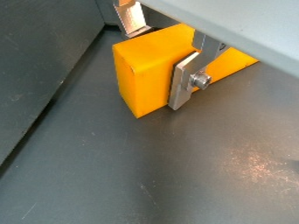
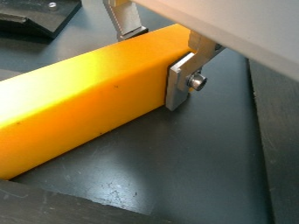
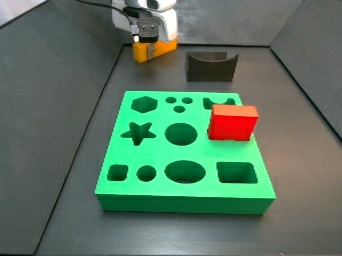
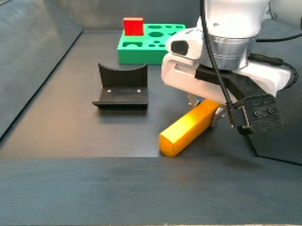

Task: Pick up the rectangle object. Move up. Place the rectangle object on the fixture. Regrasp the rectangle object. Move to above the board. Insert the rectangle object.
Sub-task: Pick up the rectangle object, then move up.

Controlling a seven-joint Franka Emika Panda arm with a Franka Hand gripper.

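the tool point(image 2: 158, 54) sits low over the dark desk point(image 1: 176, 166), its silver fingers point(image 1: 184, 80) closing on the far end of the rectangle object point(image 2: 87, 92). in a side view the rectangle object point(image 4: 189, 126) rests on the desk, its free end pointing toward seven o'clock from the tool point(image 4: 216, 104). the fixture point(image 4: 122, 85) stands at nine o'clock from it, apart, and the board point(image 4: 147, 45) lies beyond, with a red cube point(image 4: 133, 26) on it.
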